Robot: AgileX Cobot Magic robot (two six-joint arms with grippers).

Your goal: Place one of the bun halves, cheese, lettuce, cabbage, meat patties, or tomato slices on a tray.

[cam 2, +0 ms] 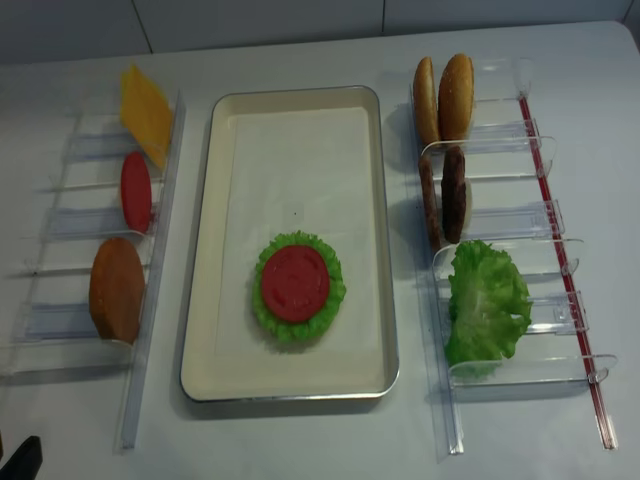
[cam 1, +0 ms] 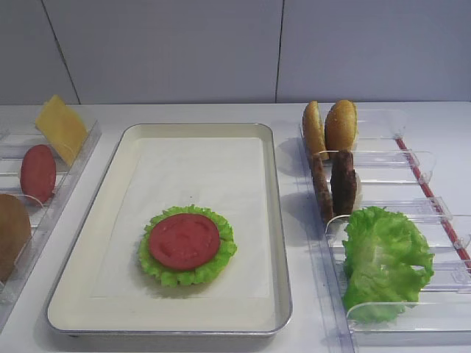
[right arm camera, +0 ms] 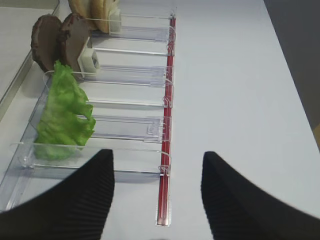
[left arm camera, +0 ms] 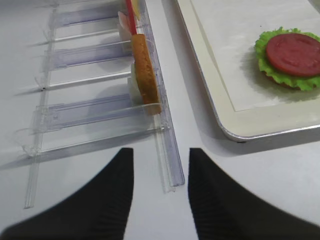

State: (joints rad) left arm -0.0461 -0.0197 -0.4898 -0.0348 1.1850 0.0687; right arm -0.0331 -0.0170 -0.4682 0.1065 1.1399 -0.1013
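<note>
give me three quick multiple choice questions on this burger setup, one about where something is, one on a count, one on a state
1. Where is the tomato slice that lies on the tray?
A. on the bare paper
B. on top of a lettuce leaf
C. under a bun

2. How many meat patties stand in the right rack?
A. one
B. two
C. four

3. How does the cheese sit in the left rack?
A. flat on the table
B. folded in half
C. propped up, leaning

Answers:
1 B, green frilly edges show all round the red disc.
2 B, two dark brown discs stand side by side in front of the two buns.
3 C, the yellow slice rises at a slant from the far end of the rack.
</note>
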